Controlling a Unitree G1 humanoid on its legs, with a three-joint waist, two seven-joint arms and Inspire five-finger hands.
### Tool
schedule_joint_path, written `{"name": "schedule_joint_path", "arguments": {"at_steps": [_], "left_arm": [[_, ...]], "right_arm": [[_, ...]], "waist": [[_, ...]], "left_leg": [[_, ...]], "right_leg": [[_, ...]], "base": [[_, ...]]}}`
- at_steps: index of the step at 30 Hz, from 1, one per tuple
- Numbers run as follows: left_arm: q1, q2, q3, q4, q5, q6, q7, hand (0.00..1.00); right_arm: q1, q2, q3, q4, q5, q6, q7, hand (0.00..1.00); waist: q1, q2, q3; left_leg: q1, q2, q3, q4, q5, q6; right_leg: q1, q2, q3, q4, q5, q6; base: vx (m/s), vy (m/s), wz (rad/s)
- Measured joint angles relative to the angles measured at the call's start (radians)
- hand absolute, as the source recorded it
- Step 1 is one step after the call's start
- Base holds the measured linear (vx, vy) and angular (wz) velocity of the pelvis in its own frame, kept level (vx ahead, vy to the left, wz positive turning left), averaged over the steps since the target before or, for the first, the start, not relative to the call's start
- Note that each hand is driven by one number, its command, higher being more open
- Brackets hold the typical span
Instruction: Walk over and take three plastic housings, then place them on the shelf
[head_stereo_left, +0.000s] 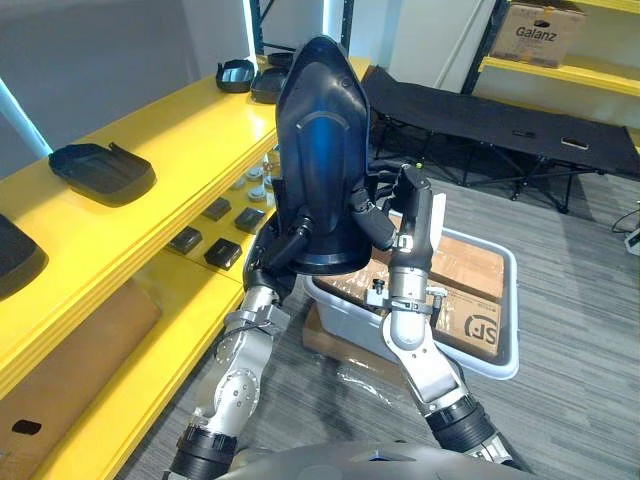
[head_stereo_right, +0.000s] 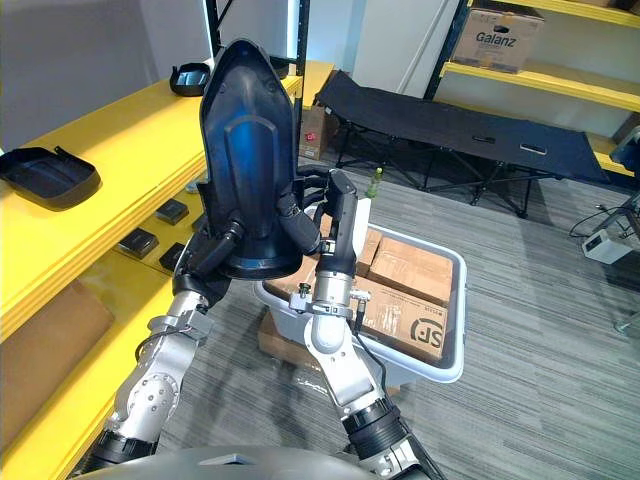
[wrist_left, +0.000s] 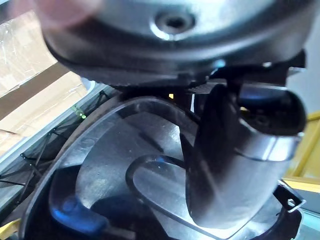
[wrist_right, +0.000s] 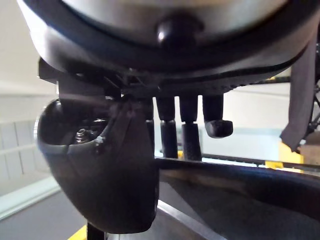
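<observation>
Both hands raise black plastic housing (head_stereo_left: 320, 150) upright, off all surfaces, just beside front edge of yellow shelf (head_stereo_left: 180, 130). Left hand (head_stereo_left: 283, 252) clamped on housing's lower rim, thumb (wrist_left: 235, 165) pressed against inner face. Right hand (head_stereo_left: 408, 215) clamped on its right edge, fingers (wrist_right: 190, 130) hooked over rim. Second housing (head_stereo_left: 100, 172) lies on shelf top near front edge; three more housings (head_stereo_left: 237, 75) at far end. White bin (head_stereo_left: 512, 310) of cardboard boxes (head_stereo_left: 465, 265) on floor below.
</observation>
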Motion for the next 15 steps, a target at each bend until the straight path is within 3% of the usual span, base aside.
{"name": "schedule_joint_path", "arguments": {"at_steps": [4, 9, 14, 15], "left_arm": [[-0.002, -0.012, -0.017, -0.001, 0.126, -0.060, 0.059, 0.00], [-0.029, -0.015, -0.012, -0.002, 0.320, -0.075, 0.175, 0.00], [-0.022, -0.055, 0.059, -0.003, 0.540, -0.079, 0.323, 0.00], [-0.020, -0.059, 0.077, -0.003, 0.566, -0.081, 0.345, 0.00]], "right_arm": [[0.007, -0.002, 0.002, 0.000, 0.020, -0.002, -0.012, 1.00], [0.042, -0.023, 0.023, -0.004, 0.153, 0.004, 0.045, 1.00], [0.144, -0.017, -0.046, -0.014, 0.584, 0.018, 0.250, 1.00], [0.157, -0.013, -0.065, -0.014, 0.602, 0.029, 0.258, 1.00]], "waist": [[-0.003, -0.003, -0.004], [-0.004, -0.002, -0.004], [0.001, -0.002, -0.004], [0.000, -0.002, -0.003]], "left_leg": [[0.002, 0.001, 0.001, 0.001, -0.006, 0.003], [0.002, 0.001, 0.001, 0.005, -0.007, 0.001], [0.000, 0.001, 0.003, 0.017, -0.019, 0.001], [0.000, 0.001, 0.003, 0.017, -0.020, 0.001]], "right_leg": [[-0.002, 0.000, -0.002, 0.000, -0.006, -0.008], [0.001, 0.000, -0.002, 0.000, -0.005, -0.006], [0.007, 0.000, -0.001, 0.000, -0.002, -0.002], [0.007, 0.000, -0.001, 0.000, -0.002, -0.003]], "base": [[0.00, 0.000, 0.00], [0.00, 0.000, 0.00], [0.00, 0.000, 0.00], [0.00, 0.000, 0.00]]}}
